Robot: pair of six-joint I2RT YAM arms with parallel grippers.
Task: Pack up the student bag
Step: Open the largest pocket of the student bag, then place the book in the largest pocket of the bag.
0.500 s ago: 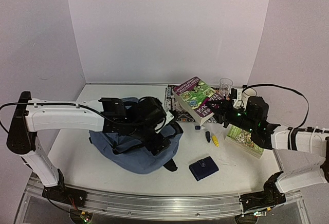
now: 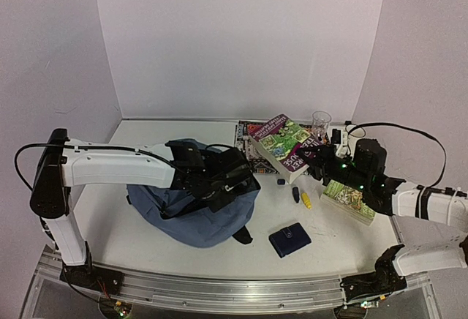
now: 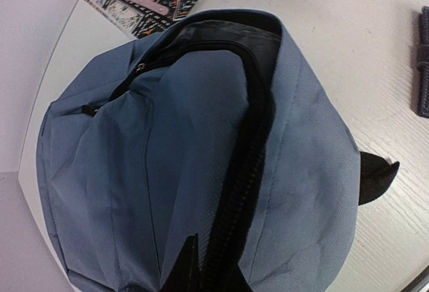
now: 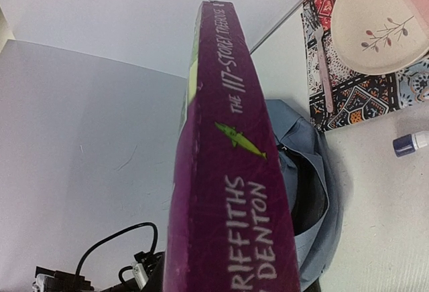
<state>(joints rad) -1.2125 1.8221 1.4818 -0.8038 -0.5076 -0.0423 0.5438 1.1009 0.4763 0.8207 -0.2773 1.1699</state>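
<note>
The student bag (image 2: 183, 215), slate-blue with black zip trim, lies at the table's left-centre with its mouth facing right. My left gripper (image 2: 234, 180) sits at that mouth, shut on the bag's black zip edge (image 3: 244, 171), which runs between its fingertips (image 3: 214, 258). My right gripper (image 2: 316, 159) is shut on one end of a thick purple book (image 2: 281, 143) and holds it in the air, tilted, to the right of the bag. In the right wrist view the book's spine (image 4: 234, 171) fills the middle and hides the fingers. Behind it shows the bag's dark opening (image 4: 305, 171).
A patterned placemat (image 2: 252, 162) with a plate (image 4: 372, 31) lies behind the bag. A navy wallet (image 2: 289, 239), a yellow marker (image 2: 307, 200), a dark pen (image 2: 295, 194) and a small blue-capped item (image 2: 281, 182) lie at centre. A second book (image 2: 349, 198) and clear cup (image 2: 320, 121) are right.
My left gripper has slid right along the bag to its mouth and shut on the zip edge. The right gripper and the book have barely shifted.
</note>
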